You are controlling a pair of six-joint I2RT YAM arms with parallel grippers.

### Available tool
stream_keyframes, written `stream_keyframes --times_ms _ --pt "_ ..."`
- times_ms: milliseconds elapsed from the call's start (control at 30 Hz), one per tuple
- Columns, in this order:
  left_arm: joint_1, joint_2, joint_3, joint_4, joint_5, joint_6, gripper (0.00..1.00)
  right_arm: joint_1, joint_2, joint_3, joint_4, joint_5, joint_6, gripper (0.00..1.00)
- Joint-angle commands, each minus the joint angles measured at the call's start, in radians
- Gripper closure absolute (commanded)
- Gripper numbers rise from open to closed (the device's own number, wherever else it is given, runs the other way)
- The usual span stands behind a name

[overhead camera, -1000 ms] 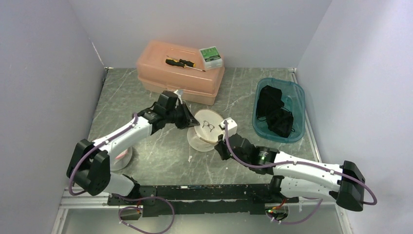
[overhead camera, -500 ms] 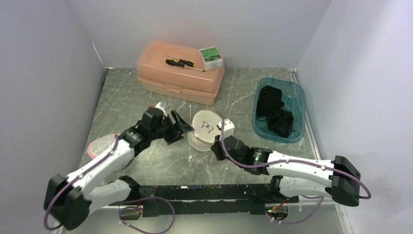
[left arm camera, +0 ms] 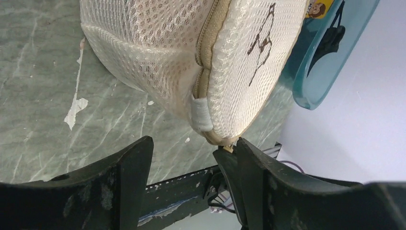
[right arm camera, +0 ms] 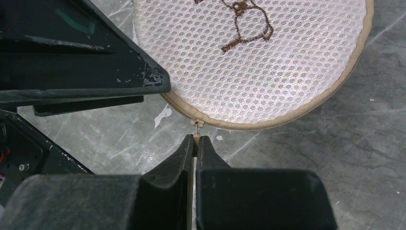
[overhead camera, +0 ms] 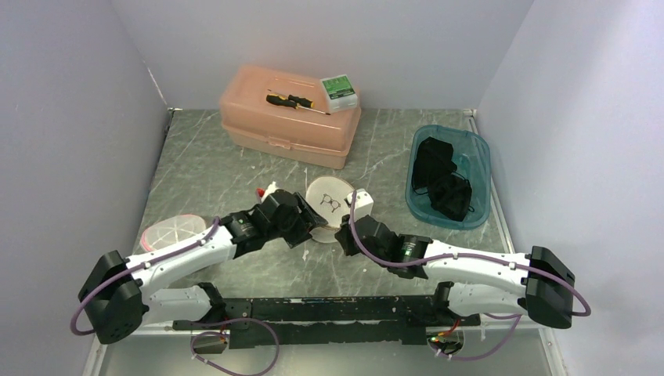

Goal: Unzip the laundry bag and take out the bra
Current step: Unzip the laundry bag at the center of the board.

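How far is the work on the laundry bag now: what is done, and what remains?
Done: the right pincer is shut on the zip pull. In hand: the left pincer stands open at the edge of the bag, probably to steady it. Left: the zip looks closed where it shows, so unzipping and taking out the unseen bra remain.

— That laundry bag (left arm camera: 158, 57) is soft honeycomb mesh cloth, and its zip (left arm camera: 207, 48) woven tape?
— Yes. The table (overhead camera: 203, 180) looks like matt marbled stone, chipped white. The tub (overhead camera: 479, 184) is glossy see-through plastic, the gripper fingers (right arm camera: 95, 72) matt black, scuffed.
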Motion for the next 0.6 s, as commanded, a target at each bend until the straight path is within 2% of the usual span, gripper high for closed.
stream_keyframes --times_ms 0,333,467,567 --pt "-0.014 0.003 0.012 0.1 -0.066 -0.067 0.33 -0.003 -0.007 0.041 0.043 -0.003 -0.002 1.0" --pt "-0.015 0.06 0.027 0.13 -0.064 -0.074 0.43 -0.003 -0.004 0.034 0.052 -0.016 -0.009 1.0" --pt "-0.015 0.081 0.03 0.142 -0.057 -0.068 0.54 -0.003 -0.008 0.028 0.056 -0.025 -0.009 1.0" --pt "-0.016 0.084 0.034 0.143 -0.065 -0.058 0.66 -0.003 -0.012 0.02 0.061 -0.03 -0.004 1.0"
